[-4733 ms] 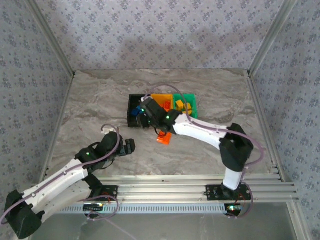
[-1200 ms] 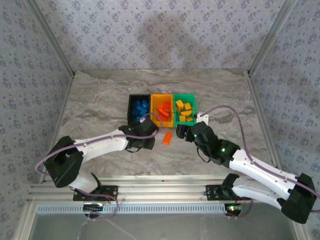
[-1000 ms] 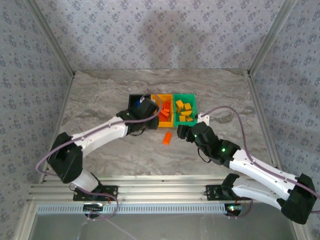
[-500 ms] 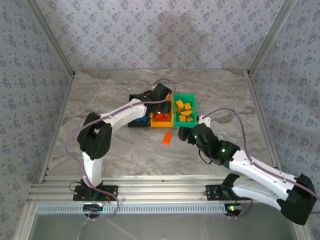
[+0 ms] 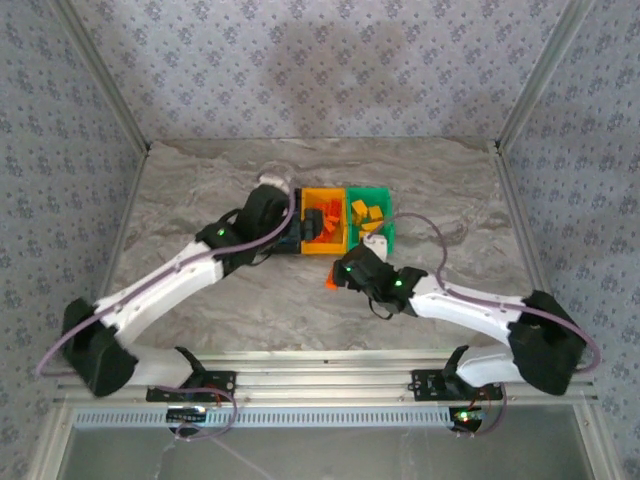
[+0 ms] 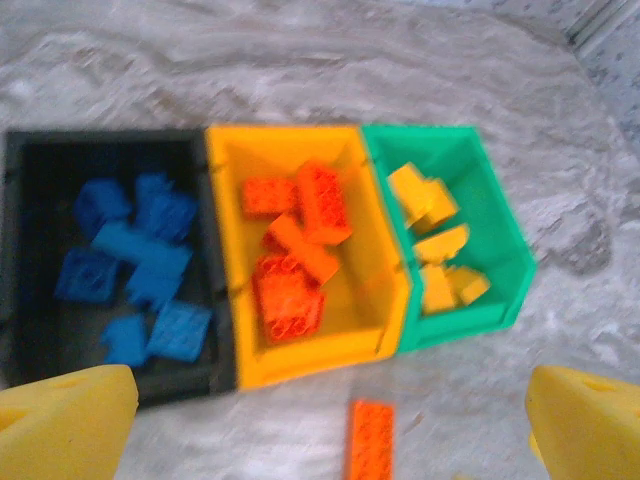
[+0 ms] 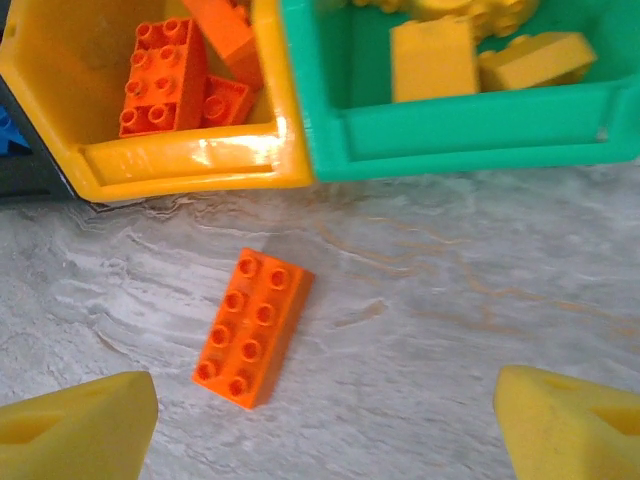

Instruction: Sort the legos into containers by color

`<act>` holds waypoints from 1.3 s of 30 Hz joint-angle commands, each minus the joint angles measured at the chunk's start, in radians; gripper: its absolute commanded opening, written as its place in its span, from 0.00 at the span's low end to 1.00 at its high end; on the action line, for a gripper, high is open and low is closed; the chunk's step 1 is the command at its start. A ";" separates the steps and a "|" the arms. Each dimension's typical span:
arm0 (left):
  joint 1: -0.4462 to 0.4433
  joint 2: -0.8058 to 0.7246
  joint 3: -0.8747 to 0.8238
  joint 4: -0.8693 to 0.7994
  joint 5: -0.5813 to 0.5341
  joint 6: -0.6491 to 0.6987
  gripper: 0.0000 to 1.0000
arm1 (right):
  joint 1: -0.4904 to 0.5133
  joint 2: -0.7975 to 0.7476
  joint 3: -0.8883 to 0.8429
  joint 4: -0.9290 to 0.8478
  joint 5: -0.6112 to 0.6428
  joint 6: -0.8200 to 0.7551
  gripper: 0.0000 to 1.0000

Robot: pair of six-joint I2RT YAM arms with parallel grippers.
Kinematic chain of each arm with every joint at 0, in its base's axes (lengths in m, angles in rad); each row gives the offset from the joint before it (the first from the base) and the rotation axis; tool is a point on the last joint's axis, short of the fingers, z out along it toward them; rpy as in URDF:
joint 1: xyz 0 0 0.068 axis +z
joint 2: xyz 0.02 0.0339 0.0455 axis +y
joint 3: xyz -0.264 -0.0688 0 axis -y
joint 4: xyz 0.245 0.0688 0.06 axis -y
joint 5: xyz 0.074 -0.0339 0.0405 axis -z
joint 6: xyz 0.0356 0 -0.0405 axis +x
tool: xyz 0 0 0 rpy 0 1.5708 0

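The three containers stand joined in a row: the black bin (image 6: 20, 250) holds blue legos (image 6: 135, 265), the orange bin (image 6: 310, 360) holds orange legos (image 6: 295, 250), and the green bin (image 6: 470, 320) holds yellow legos (image 6: 435, 250). One orange brick (image 7: 253, 327) lies flat on the table just in front of the orange bin (image 7: 190, 165), studs up. My right gripper (image 7: 322, 425) hovers open above it, the brick nearer its left finger. My left gripper (image 6: 330, 420) is open and empty, high over the black bin's side (image 5: 272, 222).
The marble table (image 5: 200, 200) is walled by patterned panels, with metal rails along the near edge. My right arm (image 5: 470, 305) stretches across the table in front of the green bin (image 5: 390, 215). The left arm (image 5: 170, 280) crosses the front left.
My left gripper has swung from over the orange bin back left, over the black bin. My right gripper has moved left, to above the loose orange brick.
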 commanded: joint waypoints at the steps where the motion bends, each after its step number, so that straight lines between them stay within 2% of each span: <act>1: 0.000 -0.120 -0.169 -0.031 -0.063 -0.070 1.00 | 0.018 0.104 0.092 0.008 0.010 0.033 0.88; 5: 0.001 -0.284 -0.339 -0.072 -0.113 -0.122 1.00 | 0.024 0.247 0.195 -0.080 0.032 0.057 0.85; 8: 0.001 -0.371 -0.403 -0.105 -0.139 -0.155 1.00 | 0.028 0.347 0.250 -0.114 0.031 0.064 0.83; 13: 0.003 -0.453 -0.474 -0.114 -0.158 -0.187 1.00 | 0.031 0.478 0.335 -0.189 0.028 0.079 0.79; 17: 0.002 -0.473 -0.493 -0.130 -0.166 -0.199 1.00 | 0.030 0.500 0.320 -0.200 0.028 0.093 0.69; 22: 0.005 -0.479 -0.500 -0.141 -0.177 -0.203 1.00 | 0.026 0.468 0.269 -0.202 0.026 0.102 0.46; 26: 0.006 -0.484 -0.503 -0.142 -0.177 -0.203 1.00 | 0.018 0.388 0.174 -0.159 0.010 0.081 0.34; 31: 0.007 -0.493 -0.513 -0.153 -0.179 -0.197 1.00 | 0.020 0.210 0.083 -0.127 -0.018 -0.018 0.30; 35: 0.009 -0.514 -0.542 -0.164 -0.181 -0.200 1.00 | 0.013 0.071 0.111 -0.137 -0.090 -0.153 0.30; 39: 0.010 -0.547 -0.579 -0.167 -0.181 -0.220 1.00 | -0.027 0.103 0.246 -0.157 -0.158 -0.256 0.31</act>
